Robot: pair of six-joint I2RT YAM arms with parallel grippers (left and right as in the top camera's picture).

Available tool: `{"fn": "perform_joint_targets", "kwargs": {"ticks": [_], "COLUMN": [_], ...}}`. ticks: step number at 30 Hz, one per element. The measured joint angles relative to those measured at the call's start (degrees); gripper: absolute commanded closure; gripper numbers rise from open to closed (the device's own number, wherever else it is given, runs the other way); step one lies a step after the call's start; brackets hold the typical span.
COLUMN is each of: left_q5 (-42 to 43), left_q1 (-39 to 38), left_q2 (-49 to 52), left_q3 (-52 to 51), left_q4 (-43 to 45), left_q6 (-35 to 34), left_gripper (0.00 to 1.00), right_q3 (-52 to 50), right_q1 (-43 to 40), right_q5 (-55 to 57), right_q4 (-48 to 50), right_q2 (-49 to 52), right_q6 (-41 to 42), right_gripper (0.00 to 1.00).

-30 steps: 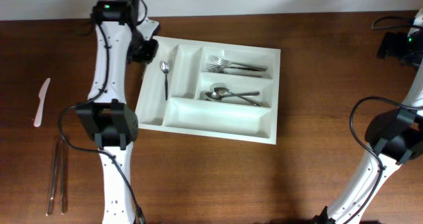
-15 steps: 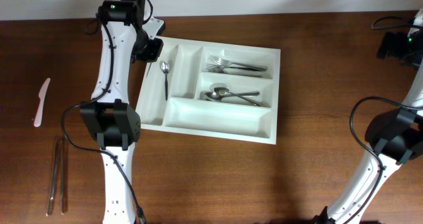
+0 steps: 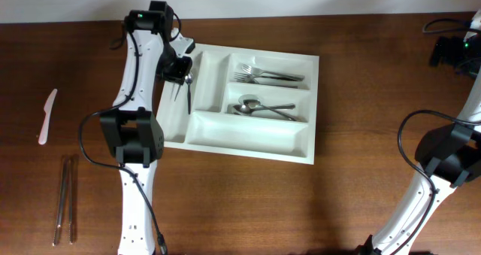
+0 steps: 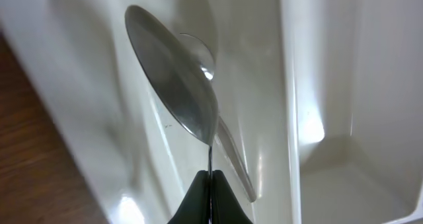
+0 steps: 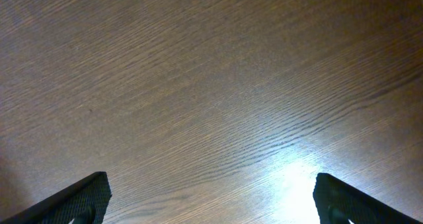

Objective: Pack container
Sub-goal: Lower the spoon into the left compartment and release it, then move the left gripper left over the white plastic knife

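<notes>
The container (image 3: 248, 146) is a white cutlery tray in the middle of the table. My left gripper (image 3: 180, 71) hangs over its leftmost narrow compartment. In the left wrist view that gripper (image 4: 211, 176) is shut on the thin handle of a metal spoon (image 4: 175, 98), whose bowl points away from the fingers. Under it a second spoon (image 4: 234, 164) lies on the floor of the same compartment, and its handle (image 3: 188, 101) shows beside the gripper. My right gripper (image 5: 211, 197) is open over bare wood at the far right (image 3: 451, 52), holding nothing.
Forks (image 3: 267, 76) fill the top long compartment and spoons (image 3: 263, 107) the middle one. A white plastic knife (image 3: 47, 116) and two long metal utensils (image 3: 66, 198) lie on the wood at the left.
My left gripper has moved right from the tray's back left corner to above the leftmost compartment, over the spoon lying there. The right arm has not moved.
</notes>
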Motion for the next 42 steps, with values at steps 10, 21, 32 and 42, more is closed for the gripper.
{"fn": "perform_joint_targets", "kwargs": {"ticks": [10,21,32,42], "left_q5": [0.4,-0.1,-11.4,-13.9], "left_q1": [-0.4,-0.2,6.9,20.4], "left_q2": [0.0,0.0,-0.2,-0.2], "left_q3": [-0.1,4.5,15.0,15.0], "left_q4": [0.4,1.6,-4.9,-8.5], "left_q6": [-0.5,-0.7,-1.8,-3.8], "left_gripper": [0.77,0.56,0.36,0.01], "right_q3": [0.0,0.0,0.0,0.0], "right_q1": [0.0,0.0,0.0,0.0], "right_q5": [0.0,0.0,0.0,0.0], "right_q4": [0.0,0.0,0.0,0.0], "right_q2": [0.0,0.0,0.0,0.0], "right_q6": [0.0,0.0,0.0,0.0], "right_gripper": [0.01,0.01,0.01,0.01]}}
